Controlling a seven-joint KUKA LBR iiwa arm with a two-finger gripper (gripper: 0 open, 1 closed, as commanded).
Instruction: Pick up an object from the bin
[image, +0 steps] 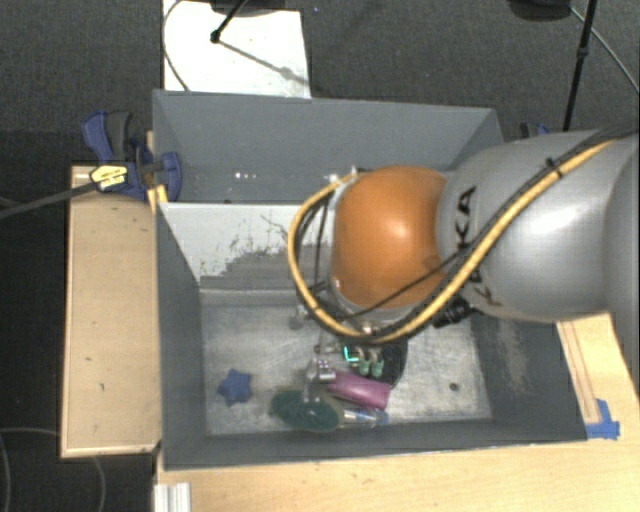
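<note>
The pincer (324, 372) hangs low in the grey bin (182, 330), right above the pink cylinder's (360, 391) left end; whether it is spread or pressed together I cannot tell; a dark green disc (305, 411) lies just left of the cylinder, a blue star-shaped piece (236, 386) farther left; I judge this the reach-in step, nothing yet lifted; the next move calls for closing squarely on the cylinder, clear of the disc, then rising

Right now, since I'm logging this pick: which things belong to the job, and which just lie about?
In the job: gripper; pink cylinder and dark green round thing right beside it; grey bin.
Lying about: blue star-shaped piece, apart to the left.
</note>
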